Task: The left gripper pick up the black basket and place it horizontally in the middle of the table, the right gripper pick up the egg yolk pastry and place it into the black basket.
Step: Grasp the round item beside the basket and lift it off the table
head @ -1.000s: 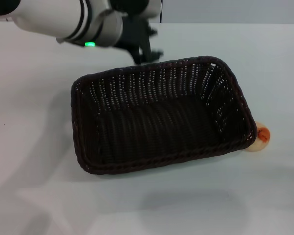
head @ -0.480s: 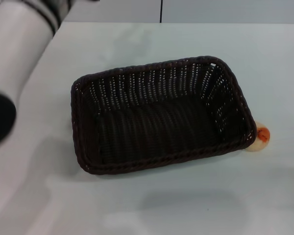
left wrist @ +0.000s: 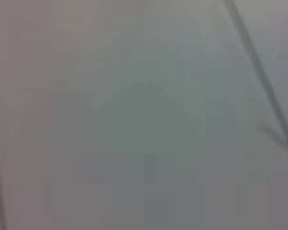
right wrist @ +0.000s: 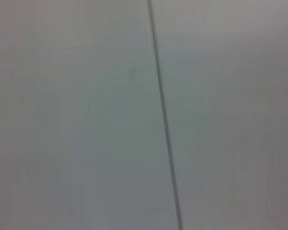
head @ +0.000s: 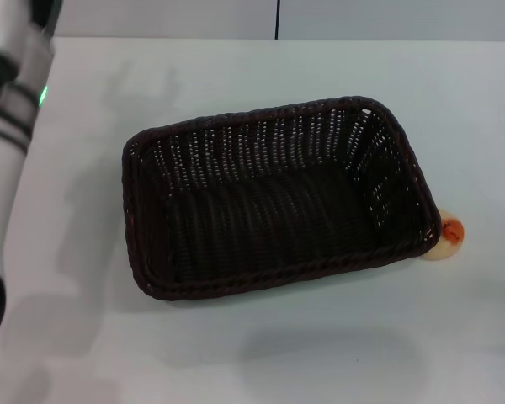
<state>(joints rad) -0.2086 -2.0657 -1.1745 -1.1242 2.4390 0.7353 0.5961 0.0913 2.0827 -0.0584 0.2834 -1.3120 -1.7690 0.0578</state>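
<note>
Neither tool is showing its claw to you right now, so you cannot tell whether either one is spread or closed. Only the left arm (head: 8, 151) is appearing in the head view: a smooth silver-white tube with black bands and a small green light, running down the frame's edge well to the left of the black basket (head: 273, 198).

You are looking at the black basket sitting flat on the white tabletop (head: 252, 337), its long side lying roughly crosswise with a slight tilt. It is a rectangular wicker tray with rounded corners, a braided rim and sloping open-weave walls, and light is passing through the gaps. Its floor is tightly woven, dark and bare.

You are seeing the egg yolk pastry (head: 446, 240) resting on the tabletop just outside the basket's near right corner, touching or almost touching the rim. It is small, round and pale cream, with an orange-red spot.

Both wrist views are giving you only plain grey surfaces crossed by thin dark lines.
</note>
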